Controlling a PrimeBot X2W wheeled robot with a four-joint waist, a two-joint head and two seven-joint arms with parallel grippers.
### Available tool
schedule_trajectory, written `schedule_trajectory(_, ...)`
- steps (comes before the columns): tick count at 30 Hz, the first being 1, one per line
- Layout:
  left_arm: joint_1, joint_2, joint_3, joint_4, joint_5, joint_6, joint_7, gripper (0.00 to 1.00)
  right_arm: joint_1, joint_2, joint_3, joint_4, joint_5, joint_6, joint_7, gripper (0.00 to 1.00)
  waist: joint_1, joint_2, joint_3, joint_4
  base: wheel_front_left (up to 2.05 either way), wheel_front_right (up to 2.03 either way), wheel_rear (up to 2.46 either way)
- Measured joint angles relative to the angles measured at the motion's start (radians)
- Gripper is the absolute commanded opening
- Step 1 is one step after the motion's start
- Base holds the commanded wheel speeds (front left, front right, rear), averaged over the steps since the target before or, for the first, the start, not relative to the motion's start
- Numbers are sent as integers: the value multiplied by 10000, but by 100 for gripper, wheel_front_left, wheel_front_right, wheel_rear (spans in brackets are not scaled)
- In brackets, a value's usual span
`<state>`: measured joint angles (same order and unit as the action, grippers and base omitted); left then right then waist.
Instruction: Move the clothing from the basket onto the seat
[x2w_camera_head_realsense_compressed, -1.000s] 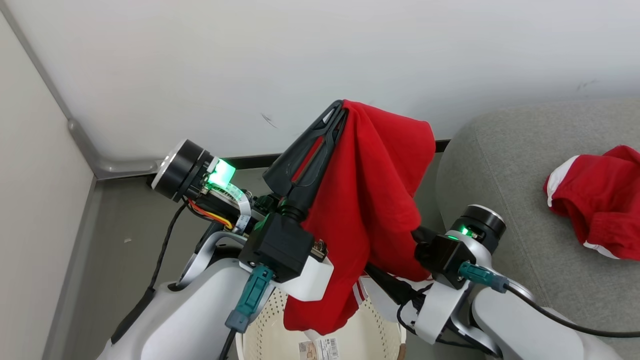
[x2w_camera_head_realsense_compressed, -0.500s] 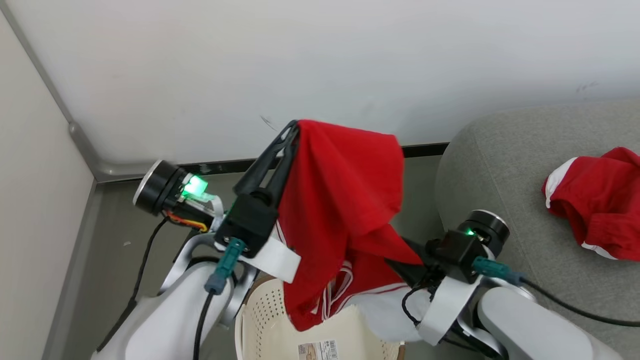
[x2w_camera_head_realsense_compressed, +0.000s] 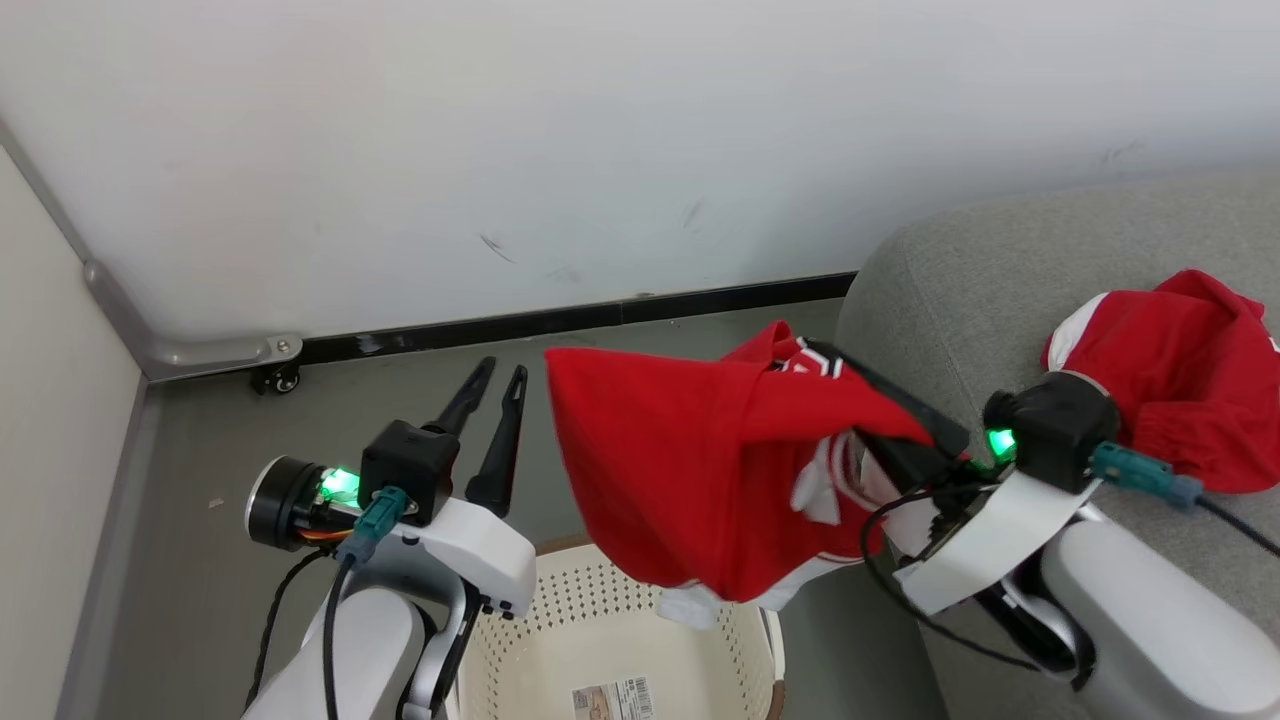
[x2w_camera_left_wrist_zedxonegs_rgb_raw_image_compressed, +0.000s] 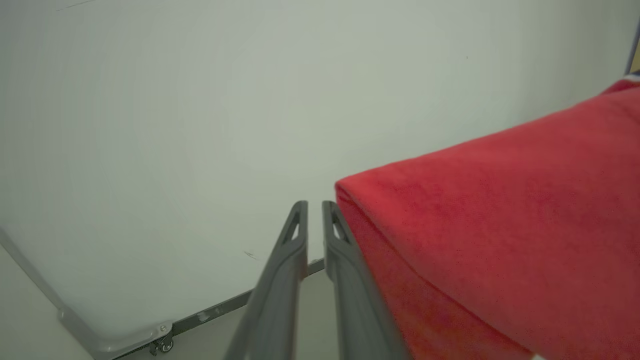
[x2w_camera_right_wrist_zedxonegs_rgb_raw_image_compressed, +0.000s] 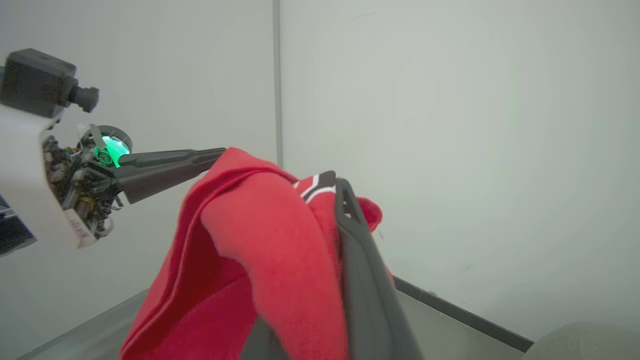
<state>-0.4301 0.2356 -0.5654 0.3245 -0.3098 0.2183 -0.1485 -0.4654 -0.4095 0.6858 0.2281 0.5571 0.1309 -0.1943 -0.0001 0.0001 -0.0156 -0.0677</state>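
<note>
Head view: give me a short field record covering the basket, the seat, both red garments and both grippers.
seat: grey cushion at right
basket: on the floor left of the seat, bottom sticker in sight
red shirt: hanging in the air, lower edge above the basket
second red garment: lying bunched on the seat
left gripper: fingers slightly parted, nothing between them
right gripper: shut on the red shirt
left to do: red shirt onto the seat
</note>
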Motion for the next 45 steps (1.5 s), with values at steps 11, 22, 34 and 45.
schedule_trajectory(11,403,-146,616,-100,-579,-84,-477,100,326,-646,-1772,-10,178,-2,-81,0,0,0,136,-378,0,0,0)
schedule_trajectory(22,416,-309,761,-439,-591,-82,-859,100,1397,-895,-3099,-414,100,-2,-73,0,0,0,239,-874,0,0,0)
schedule_trajectory(34,675,-330,819,-393,-510,-71,-982,100,2877,-709,-4502,-1227,-50,-2,67,0,0,0,284,-1712,0,0,0)
schedule_trajectory(45,1094,-445,1085,-265,-516,33,-984,100,4106,-222,-5055,-2182,-132,-2,328,0,1,0,282,-2641,0,0,0)
